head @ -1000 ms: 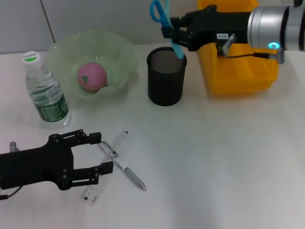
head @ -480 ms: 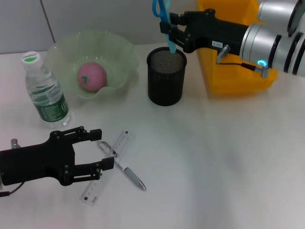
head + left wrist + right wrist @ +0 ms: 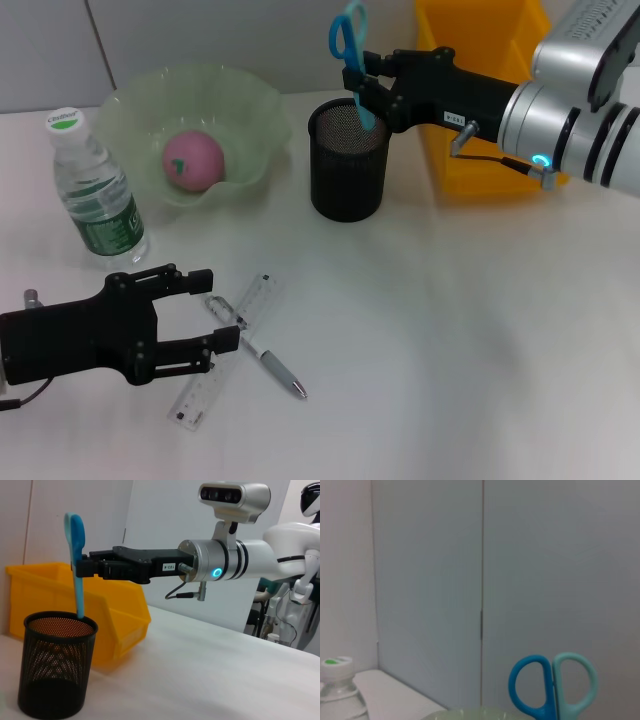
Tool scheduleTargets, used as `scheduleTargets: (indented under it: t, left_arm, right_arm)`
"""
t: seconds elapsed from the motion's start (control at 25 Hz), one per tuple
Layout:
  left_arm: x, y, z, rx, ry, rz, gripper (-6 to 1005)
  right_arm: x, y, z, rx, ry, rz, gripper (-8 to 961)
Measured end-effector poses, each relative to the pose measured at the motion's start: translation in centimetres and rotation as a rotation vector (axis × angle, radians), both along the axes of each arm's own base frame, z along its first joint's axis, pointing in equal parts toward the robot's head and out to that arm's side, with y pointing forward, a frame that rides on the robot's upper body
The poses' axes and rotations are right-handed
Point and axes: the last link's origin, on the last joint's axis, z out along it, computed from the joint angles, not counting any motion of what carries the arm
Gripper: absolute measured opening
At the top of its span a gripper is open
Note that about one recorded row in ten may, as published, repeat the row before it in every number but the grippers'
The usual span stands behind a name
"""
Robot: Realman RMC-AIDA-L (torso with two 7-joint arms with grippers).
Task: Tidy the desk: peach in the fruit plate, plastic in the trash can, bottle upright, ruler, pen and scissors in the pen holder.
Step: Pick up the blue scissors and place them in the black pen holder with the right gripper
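Note:
My right gripper is shut on the blue scissors and holds them upright, handles up, blade tip just inside the black mesh pen holder. The left wrist view shows the same scissors, gripper and holder. My left gripper is open low over the desk, its fingers beside the clear ruler and the pen, which lie crossed. The peach sits in the green fruit plate. The bottle stands upright.
The yellow trash can stands behind my right arm, right of the pen holder; it also shows in the left wrist view. The white desk stretches to the front right.
My right gripper has shifted slightly right and brought the scissors more upright over the pen holder. My left gripper crept a little toward the ruler, then stayed still.

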Motion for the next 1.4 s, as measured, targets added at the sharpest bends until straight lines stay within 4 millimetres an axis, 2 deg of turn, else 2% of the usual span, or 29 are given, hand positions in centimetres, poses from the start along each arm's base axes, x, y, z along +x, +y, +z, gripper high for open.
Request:
scheduleTargets:
  t: [0.72, 1.32, 1.4]
  left_arm:
    - [0.5, 0.5, 0.0, -0.016, -0.006, 0.013, 809]
    - [0.5, 0.6, 0.2, -0.011, -0.006, 0.015, 809]
    - [0.5, 0.5, 0.2, -0.009, -0.006, 0.015, 809]
  right_arm:
    - [0.3, 1.3, -2.7, -0.017, -0.065, -0.093, 243]
    - [0.6, 1.2, -2.6, -0.03, -0.043, -0.108, 244]
    - [0.7, 1.1, -2.5, -0.031, -0.04, -0.115, 458]
